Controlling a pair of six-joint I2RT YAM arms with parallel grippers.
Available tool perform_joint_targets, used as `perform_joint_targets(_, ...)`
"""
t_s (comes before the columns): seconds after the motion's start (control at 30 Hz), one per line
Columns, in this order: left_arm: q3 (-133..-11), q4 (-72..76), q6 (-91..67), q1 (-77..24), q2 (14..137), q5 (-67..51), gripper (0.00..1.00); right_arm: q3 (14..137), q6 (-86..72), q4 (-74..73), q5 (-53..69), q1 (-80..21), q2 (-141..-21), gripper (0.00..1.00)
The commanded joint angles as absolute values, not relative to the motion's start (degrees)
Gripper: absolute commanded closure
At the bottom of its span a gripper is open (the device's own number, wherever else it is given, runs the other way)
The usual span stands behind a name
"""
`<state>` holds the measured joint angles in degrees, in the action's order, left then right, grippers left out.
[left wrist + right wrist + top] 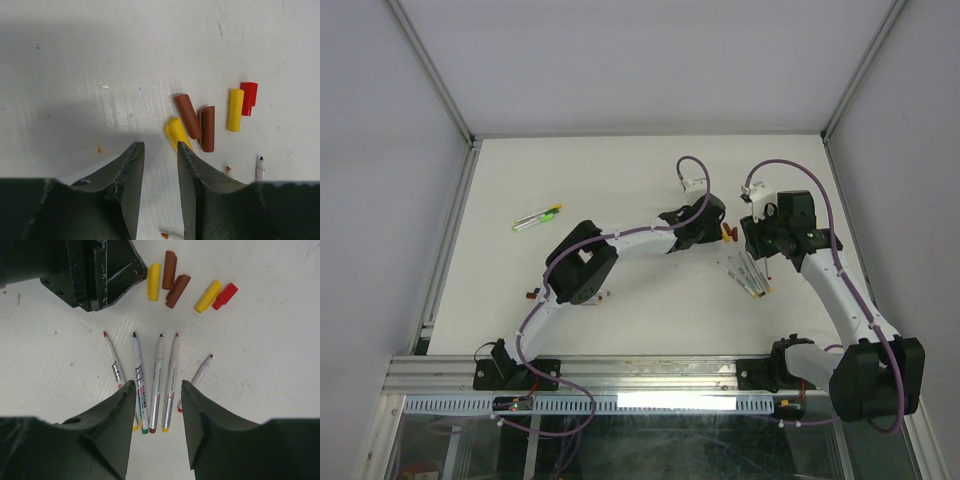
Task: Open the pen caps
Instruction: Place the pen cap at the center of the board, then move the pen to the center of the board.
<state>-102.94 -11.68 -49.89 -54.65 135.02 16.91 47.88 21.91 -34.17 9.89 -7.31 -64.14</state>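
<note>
The left gripper (159,147) hovers low over the white table (75,60), seen from its own wrist camera, with its jaws parted only narrowly and nothing between them. A yellow cap (176,132) lies at one o'clock from the tips, touching the tip of one jaw. Farther out toward two o'clock, a brown cap (187,116) and a darker brown cap (207,128) lie touching. Beyond them a second yellow cap (235,110) has a red cap (248,98) against its far side. All five pen caps (178,290) are off and lie in a loose row on the table.

The right gripper (158,385) hangs with its jaws moderately wide and empty above five uncapped pens (172,360). The pens fan out flat on the table, tips pointing to twelve o'clock toward the row of caps. Four lie close together and run under the jaws, while the fifth pen (201,372) slants off at one o'clock.

From overhead, the two grippers face each other just right of the table's centre. Well apart, at nine o'clock from them, two more pens (538,217), green and yellow at the ends, lie side by side.
</note>
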Motion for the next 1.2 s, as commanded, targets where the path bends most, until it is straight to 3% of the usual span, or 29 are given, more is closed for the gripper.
perform_joint_targets(0.0, -101.43, -11.00, -45.45, -54.23, 124.92, 18.59, 0.67, 48.20, 21.09, -32.66, 12.74, -6.87, -61.81, 0.56)
perform_joint_targets(0.2, -87.54, -1.98, -37.05, -54.02, 111.80, 20.10, 0.65, 48.59, 22.14, -33.92, 17.87, -6.82, -61.13, 0.55)
perform_joint_targets(0.6, -55.28, 4.95, -15.26, -50.00, 86.34, 20.17, 0.27, 50.17, 25.94, -37.67, 29.39, -6.86, -60.74, 0.53)
perform_joint_targets(0.93, -36.06, 3.79, -27.97, -46.49, 65.75, 16.83, 0.19, 55.10, 30.94, -40.24, 43.72, -11.08, -63.62, 0.53)
perform_joint_targets(1.17, -28.40, 2.93, -33.92, -45.16, 52.71, 21.64, 0.01, 57.57, 37.25, -37.71, 51.96, -19.70, -68.20, 0.52)
